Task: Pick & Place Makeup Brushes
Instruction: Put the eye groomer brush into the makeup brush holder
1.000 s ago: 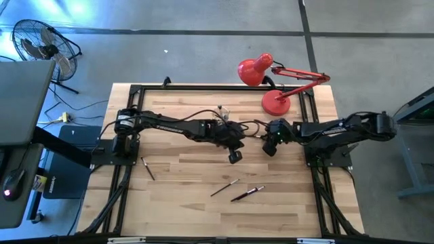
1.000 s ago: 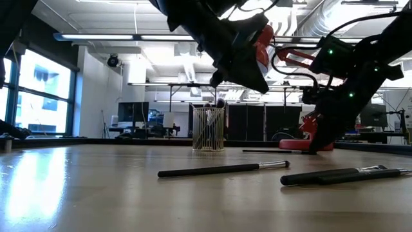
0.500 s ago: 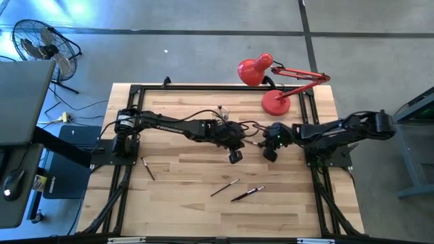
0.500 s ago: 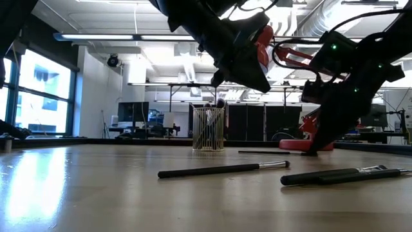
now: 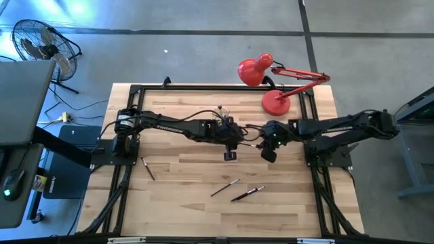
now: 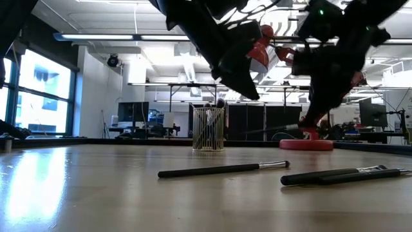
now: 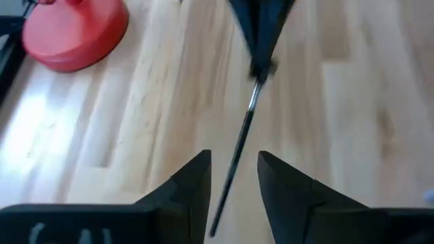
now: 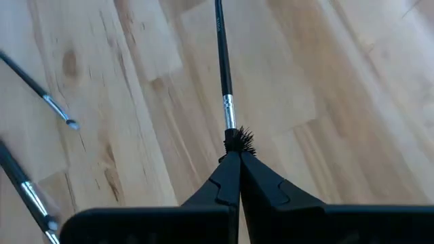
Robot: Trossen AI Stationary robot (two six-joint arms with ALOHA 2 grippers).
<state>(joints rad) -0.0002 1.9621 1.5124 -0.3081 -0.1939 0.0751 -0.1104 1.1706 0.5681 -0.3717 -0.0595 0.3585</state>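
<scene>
My right gripper [image 8: 234,157] is shut on one makeup brush [image 8: 222,61], a thin dark stick with a silver ferrule, held above the table's middle [image 6: 270,131]. The brush's handle runs on between the open fingers of my left gripper [image 7: 232,177], with a gap showing on either side. Three more brushes lie flat on the wood: one near the left [image 5: 148,167] and two toward the near edge [image 5: 224,188] [image 5: 247,194]. A cup [image 6: 208,129] with brushes standing in it sits at the far middle. My right gripper pinches the brush's bristle end [image 8: 237,139] between its two fingertips, just behind the silver ferrule [image 8: 229,112]. The fingers slant down from the table's right and lie along the brush, which sticks straight out ahead of them. The brush hangs clear of the table, nearly level.
A red desk lamp [image 5: 256,70] stands at the far right on its round base [image 5: 275,102], close behind my right arm. The black frame rails [image 5: 203,87] run around the table. Bare wood lies beneath both grippers and to the near left.
My right gripper has taken hold of a brush that lay on the table and gone up with it, a little toward my left gripper. The brush is now lifted clear, its handle pointing at my left gripper. My left gripper has rolled about its own axis while staying in place.
</scene>
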